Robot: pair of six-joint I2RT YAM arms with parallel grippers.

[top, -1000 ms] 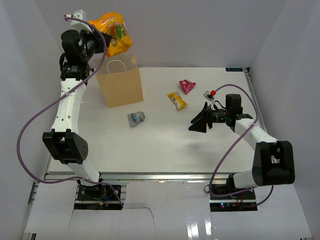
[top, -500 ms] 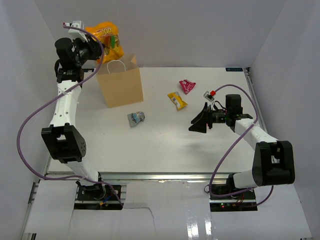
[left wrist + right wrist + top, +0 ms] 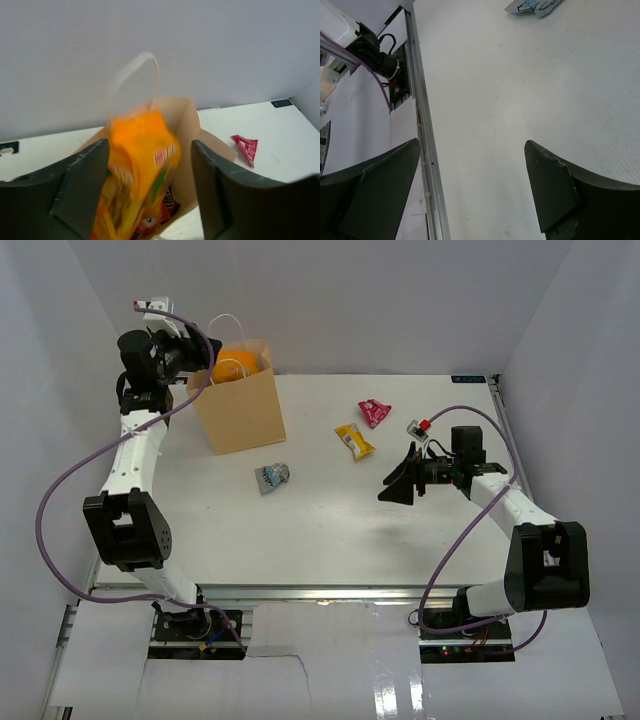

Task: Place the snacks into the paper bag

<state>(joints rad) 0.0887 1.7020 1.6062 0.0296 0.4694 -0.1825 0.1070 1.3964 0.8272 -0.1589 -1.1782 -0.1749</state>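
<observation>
The tan paper bag [image 3: 243,415] stands upright at the table's far left, one white handle [image 3: 135,75] raised. The large orange-yellow chip bag [image 3: 236,366] sticks out of its mouth; in the left wrist view this chip bag [image 3: 137,170] is motion-blurred, over darker packets inside the paper bag [image 3: 187,125]. My left gripper [image 3: 200,348] hovers just left of the bag's mouth, jaws spread wide and open. On the table lie a silver-blue packet [image 3: 271,476], a yellow packet [image 3: 354,440] and a magenta packet [image 3: 375,412]. My right gripper [image 3: 398,483] hangs open and empty, low over the table right of centre.
The table's metal rail [image 3: 420,125] and the left arm's base cabling run along the left of the right wrist view, with the silver-blue packet [image 3: 532,6] at its top edge. White walls close in the table on three sides.
My left gripper carried the chip bag down from high above the paper bag, then opened; the chip bag now sits in the bag's mouth. The right arm has not moved.
</observation>
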